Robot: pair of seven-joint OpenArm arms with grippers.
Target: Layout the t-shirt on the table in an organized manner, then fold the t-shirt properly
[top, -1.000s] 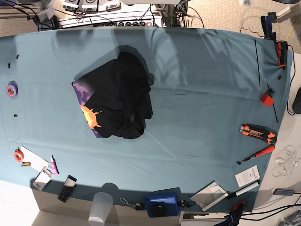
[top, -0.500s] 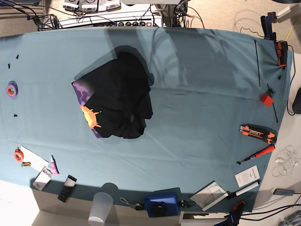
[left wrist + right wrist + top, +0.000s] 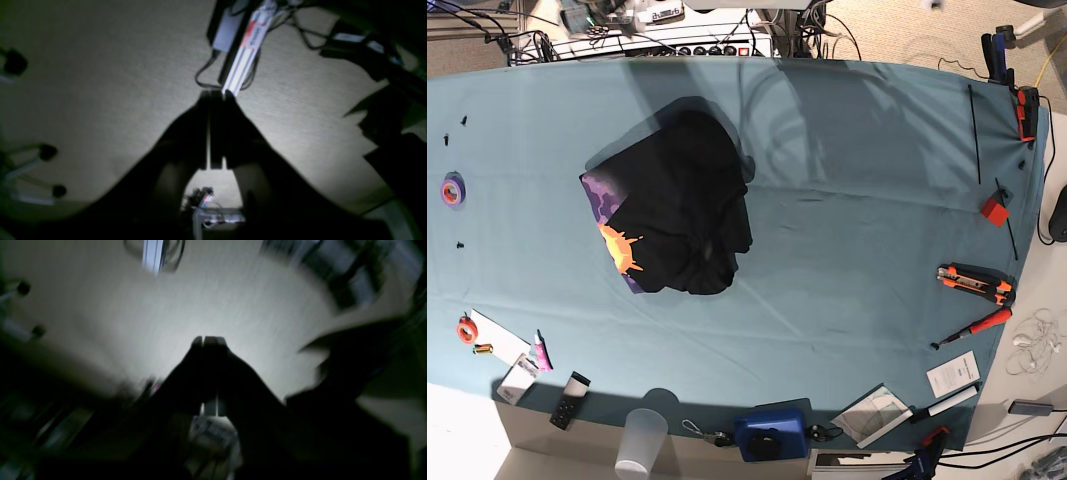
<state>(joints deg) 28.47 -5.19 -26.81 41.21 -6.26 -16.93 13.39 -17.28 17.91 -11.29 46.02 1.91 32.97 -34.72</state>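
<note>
The black t-shirt (image 3: 682, 205) lies in a crumpled heap left of the middle of the teal table (image 3: 857, 220), with a purple and orange print showing at its left edge. Part of an arm shows, blurred, at the top left edge of the base view. In the left wrist view my left gripper (image 3: 217, 95) is shut, its dark fingers pressed together over beige carpet. My right gripper (image 3: 208, 339) is shut too in the right wrist view, blurred, with nothing between its fingers. Both point at the floor, away from the shirt.
Along the table's right edge lie an orange-black cutter (image 3: 975, 283), a red screwdriver (image 3: 977, 326) and a small red block (image 3: 995, 210). Tape rolls (image 3: 453, 189) sit at the left edge. A plastic cup (image 3: 640, 441), a blue box (image 3: 770, 432) and papers line the front edge.
The shirt and table items have not moved. A shadow across the table's back edge has shifted slightly.
</note>
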